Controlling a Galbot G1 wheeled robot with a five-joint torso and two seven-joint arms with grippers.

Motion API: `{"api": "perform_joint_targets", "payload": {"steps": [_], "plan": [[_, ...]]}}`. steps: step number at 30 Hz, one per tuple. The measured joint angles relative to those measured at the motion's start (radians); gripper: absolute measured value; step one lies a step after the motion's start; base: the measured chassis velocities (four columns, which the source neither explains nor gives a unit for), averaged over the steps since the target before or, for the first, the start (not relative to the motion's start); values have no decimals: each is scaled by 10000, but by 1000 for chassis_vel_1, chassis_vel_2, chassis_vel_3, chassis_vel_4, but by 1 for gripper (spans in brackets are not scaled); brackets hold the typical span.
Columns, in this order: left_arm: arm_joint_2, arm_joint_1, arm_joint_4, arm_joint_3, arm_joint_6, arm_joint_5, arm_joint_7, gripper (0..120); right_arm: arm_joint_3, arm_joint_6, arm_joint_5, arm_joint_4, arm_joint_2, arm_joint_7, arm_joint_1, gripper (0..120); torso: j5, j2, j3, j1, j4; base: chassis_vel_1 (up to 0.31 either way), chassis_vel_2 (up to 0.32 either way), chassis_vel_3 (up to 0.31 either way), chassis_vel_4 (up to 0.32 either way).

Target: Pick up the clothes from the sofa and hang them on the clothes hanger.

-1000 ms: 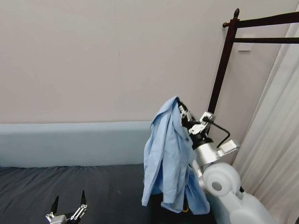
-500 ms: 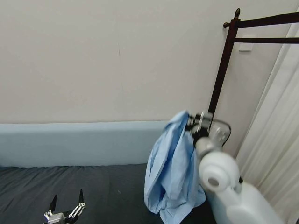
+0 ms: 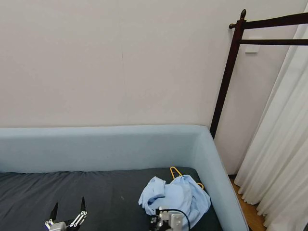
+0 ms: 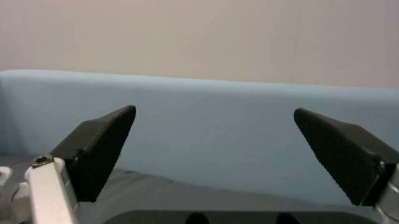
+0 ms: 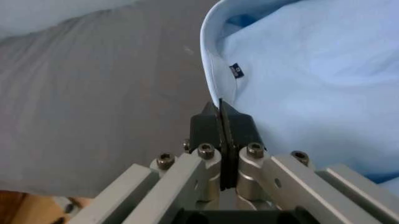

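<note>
- Blue shirt (image 3: 176, 196), where is it?
- Crumpled on the sofa (image 3: 96, 147), near its right end. The right gripper (image 5: 219, 109) jaws are pressed shut on its collar (image 5: 209, 56).
- And the left gripper (image 3: 70, 206)?
- Jaws wide apart, empty.

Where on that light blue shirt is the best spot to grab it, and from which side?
Probably the collar of the light blue shirt: a firm folded edge raised off the heap on the sofa, open to a pinch from above. The right gripper is shut on it; the left gripper hangs open farther left.
</note>
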Motion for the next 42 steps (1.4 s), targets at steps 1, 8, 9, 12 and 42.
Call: {"api": "perform_joint_targets", "payload": {"steps": [1,8,9,12,42], "plan": [[0,10,24,-53,-16,-3,0,100,-103,167,-96,-306,241,-41,119,0,0,0,0,0,0,0,0,0,0],[-47,59,103,-327,-78,-12,0,100,-508,821,-635,-1724,1270,-221,639,9,0,0,0,1,0,0,0,0,0],[-52,61,108,-338,-81,-12,0,100,-522,848,-656,-1751,1287,-261,647,11,1,0,1,1,0,0,0,0,0],[-98,60,177,-402,-122,-2,0,100,-680,952,-842,-1765,1267,-639,659,22,2,0,0,2,-2,0,0,0,0],[-562,-45,324,-317,-167,359,12,100,-346,2309,-5012,-3390,-398,-4270,1376,100,6,0,1,2,-1,0,0,0,0]]}}
